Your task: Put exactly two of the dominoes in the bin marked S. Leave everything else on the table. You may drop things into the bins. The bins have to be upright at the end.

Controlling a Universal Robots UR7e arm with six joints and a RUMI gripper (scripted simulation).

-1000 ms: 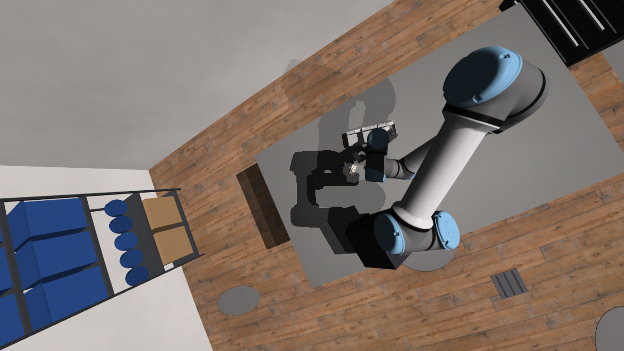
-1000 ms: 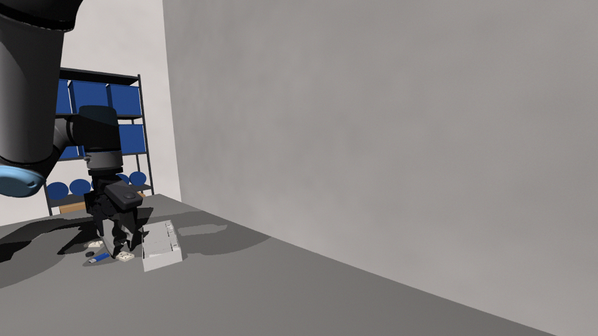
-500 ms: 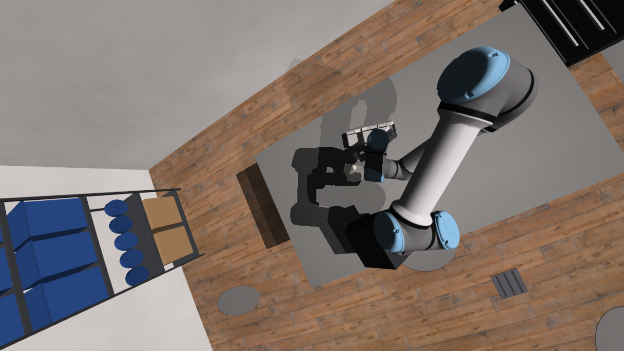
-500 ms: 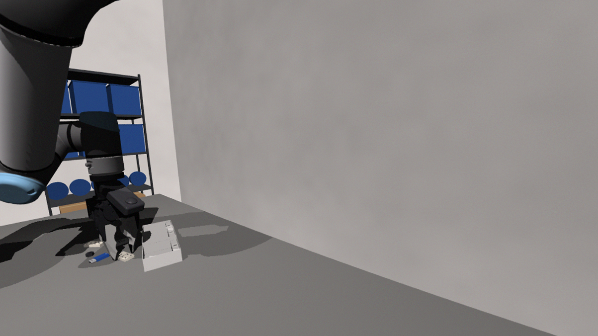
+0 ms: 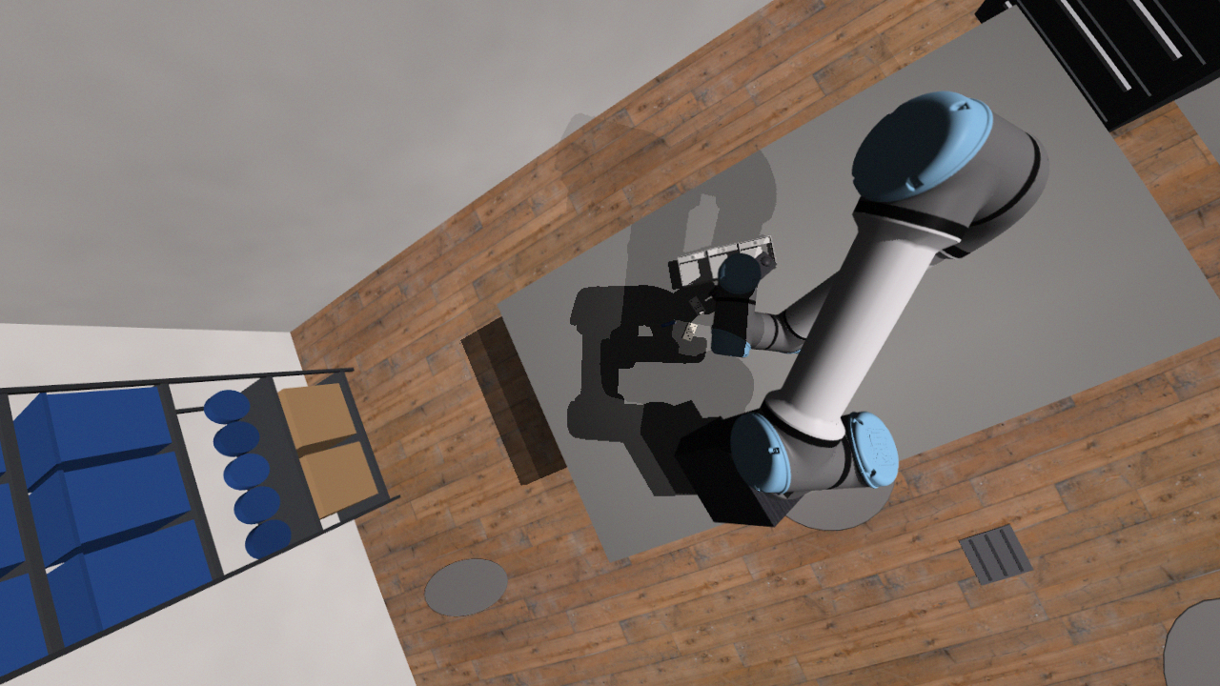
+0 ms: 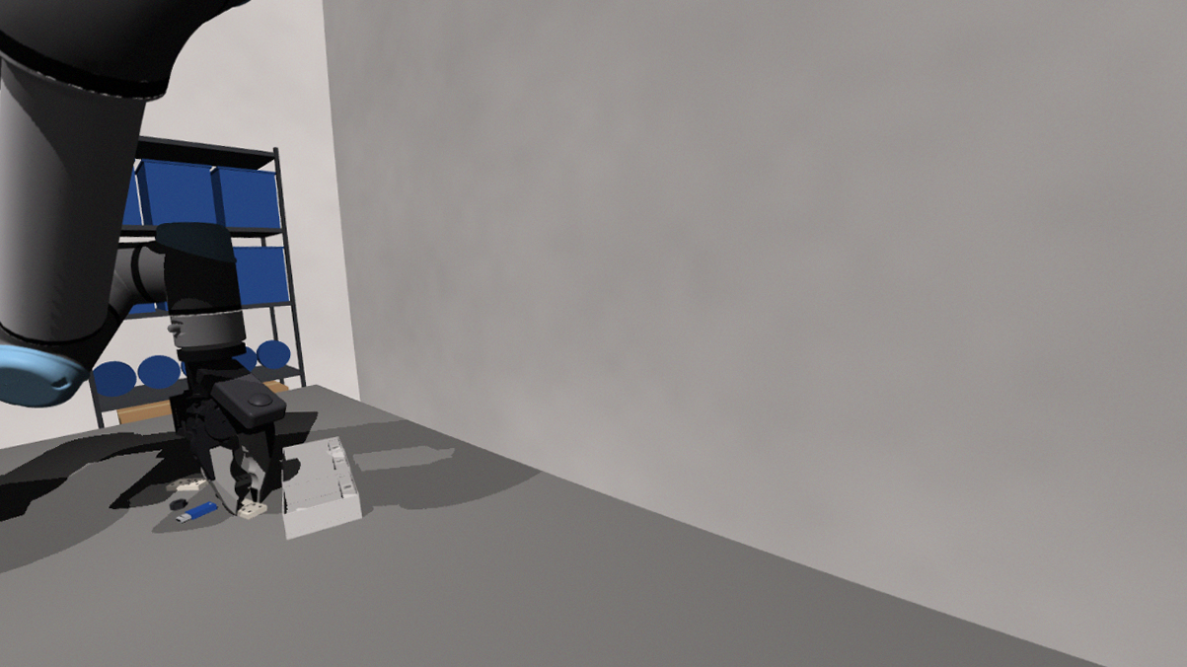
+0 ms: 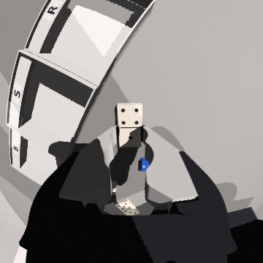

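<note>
The hand (image 7: 128,146) is low on the surface (image 6: 588,579), pinching a domino (image 7: 128,122). Confirm the grip holds, lift straight, clear the S bin's (image 7: 55,106) rim.

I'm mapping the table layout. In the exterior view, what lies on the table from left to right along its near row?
Blue USB stick → domino → white bin block.

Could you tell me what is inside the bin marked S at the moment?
The wrist view shows only a bare pale floor in the S bin; its near wall hides a strip. The tool is closing on a domino beside it on the table.
</note>
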